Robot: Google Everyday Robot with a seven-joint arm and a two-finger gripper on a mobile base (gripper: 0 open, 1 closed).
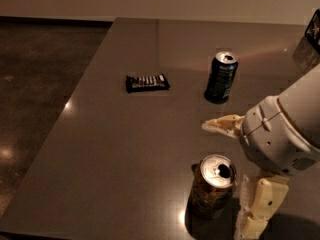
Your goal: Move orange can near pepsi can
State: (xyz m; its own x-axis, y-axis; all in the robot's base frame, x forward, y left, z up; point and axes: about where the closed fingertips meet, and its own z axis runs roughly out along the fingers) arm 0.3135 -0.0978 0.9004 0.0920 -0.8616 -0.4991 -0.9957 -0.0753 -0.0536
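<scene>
The orange can [210, 191] stands upright near the table's front edge, its silver top open. The pepsi can [220, 78] stands upright farther back, well apart from it. My gripper [226, 178] is at the right, low over the table, right beside the orange can. It is open: one finger [223, 124] reaches out behind the can and the other finger [258, 207] sits at the can's right front. The can is close to the gap between them; I see no contact.
A dark candy bar [146, 82] lies flat at the middle left of the grey table [110, 149]. The table's left edge drops to a dark polished floor [35, 84]. A dark object [313, 30] sits at the far right back corner.
</scene>
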